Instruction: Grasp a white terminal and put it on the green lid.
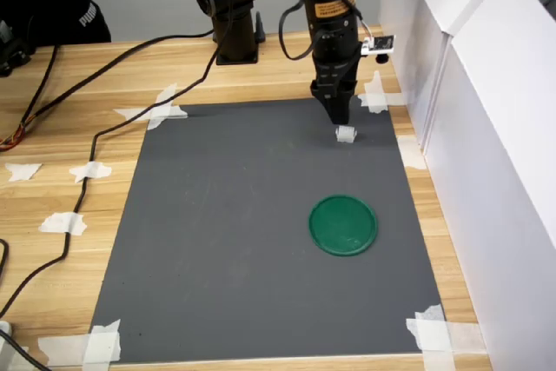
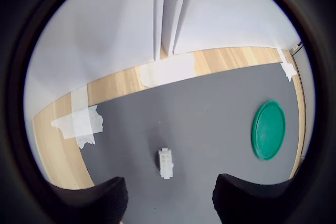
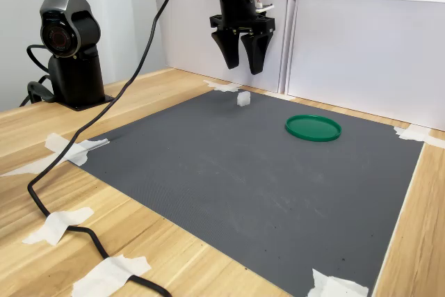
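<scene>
Here, near to far as the second exterior view shows it:

Mat: a dark grey mat (image 3: 229, 179) lies taped at its corners to the wooden table (image 3: 139, 241), with a black cable (image 3: 76, 151) trailing past the left corner.

Lid: the lid (image 3: 313, 128) lies flat on the mat, rim up, nothing on it; in the first exterior view (image 1: 343, 224) it sits nearer the camera than the terminal and well apart from it.

Terminal: the terminal (image 3: 243, 99) stands on the mat near its far edge, just beside a tape patch (image 3: 224, 87); the wrist view (image 2: 166, 163) shows it as a small ribbed white block, lying between the two finger shadows.

Gripper: the gripper (image 3: 242, 67) hangs directly above the terminal, not touching it; the jaws stand apart with a clear gap.

Handling, by judgement: the piece looks very light, stiff and smooth-sided, so it could skid or tip if one finger reaches it first.

Hold: best taken across its two long flat sides, low and centred, with the fingers closing evenly.

Wall: white panels (image 3: 361, 46) rise just behind the mat.
</scene>
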You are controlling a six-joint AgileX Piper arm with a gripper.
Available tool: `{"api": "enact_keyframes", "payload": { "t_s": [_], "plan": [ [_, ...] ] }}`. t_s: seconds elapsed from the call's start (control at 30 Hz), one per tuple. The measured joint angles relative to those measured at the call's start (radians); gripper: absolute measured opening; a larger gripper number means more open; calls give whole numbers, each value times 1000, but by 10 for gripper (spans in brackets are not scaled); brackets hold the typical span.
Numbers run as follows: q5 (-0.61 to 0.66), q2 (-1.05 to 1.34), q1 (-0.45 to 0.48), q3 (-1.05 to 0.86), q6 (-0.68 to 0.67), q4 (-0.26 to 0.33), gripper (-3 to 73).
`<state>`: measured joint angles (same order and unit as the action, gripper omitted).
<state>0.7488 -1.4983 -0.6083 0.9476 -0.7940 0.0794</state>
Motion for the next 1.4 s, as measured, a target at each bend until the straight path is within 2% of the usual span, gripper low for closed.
{"api": "enact_keyframes", "payload": {
  "t_s": [0.3,0.7,1.03,1.27,1.4],
  "plan": [
    [-95,-19,-54,-57,-4,-7,672],
    [-185,-94,-58,-57,52,-33,672],
    [-192,-145,-58,-57,82,-45,662],
    [-195,-156,-58,-57,112,-64,615],
    [-200,-158,-58,-57,124,-70,535]
  ]
}}
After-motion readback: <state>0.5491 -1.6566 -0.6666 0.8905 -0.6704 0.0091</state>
